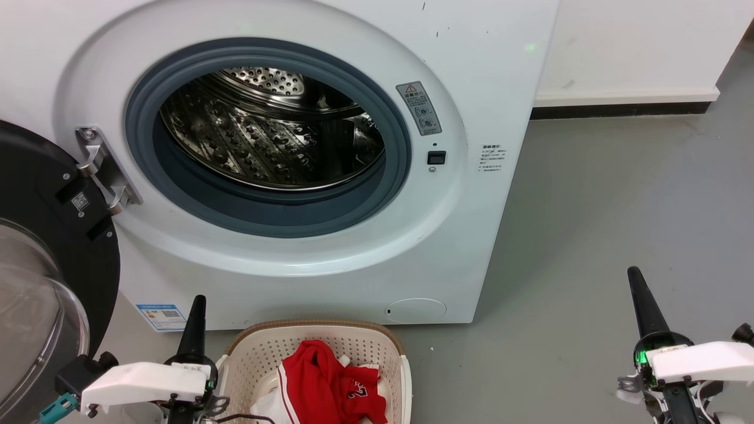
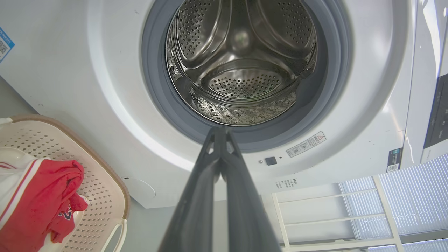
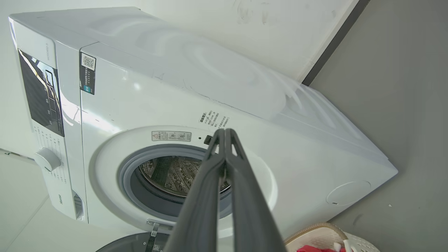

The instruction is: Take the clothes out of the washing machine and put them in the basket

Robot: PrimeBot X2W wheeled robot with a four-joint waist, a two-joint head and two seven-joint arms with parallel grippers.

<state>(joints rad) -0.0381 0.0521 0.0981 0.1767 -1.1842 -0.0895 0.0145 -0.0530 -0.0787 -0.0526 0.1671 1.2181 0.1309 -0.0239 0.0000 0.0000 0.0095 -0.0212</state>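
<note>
Open washing machine [image 1: 353,282] across upper left and centre of head view, top cut off by frame edge. Grey seal [image 1: 265,219] ringing steel drum [image 1: 265,147]. Perforated metal visible inside, lowest front part hidden behind seal lip. Door [image 1: 47,277] swung open at left edge, black rim and glass, largely cropped by left and bottom edges. Stickers on machine front too small to read.

Basket [image 1: 321,330] at bottom centre, on grey floor [image 1: 589,224] just in front of machine, near half cut off by bottom edge. Clothes [image 1: 324,383] bunched inside basket, red with white stripes. Black number on one fold, crumpled, hard to read. Cannot tell where one garment ends and the other starts. Same heap at lower left of left wrist view, basket cropped by left edge there. Sliver of rim and red at bottom right of right wrist view.

Left claw [image 1: 199,303] at lower left of head view, just left of basket rim, pointing up frame, clenched, nothing gripped. Right claw [image 1: 636,281] at lower right over floor, well apart from basket, likewise clenched and carrying nothing, base cut off by bottom edge. In both wrist views, finger pairs pressed together tip to tip, seen against machine front, apart from it.
</note>
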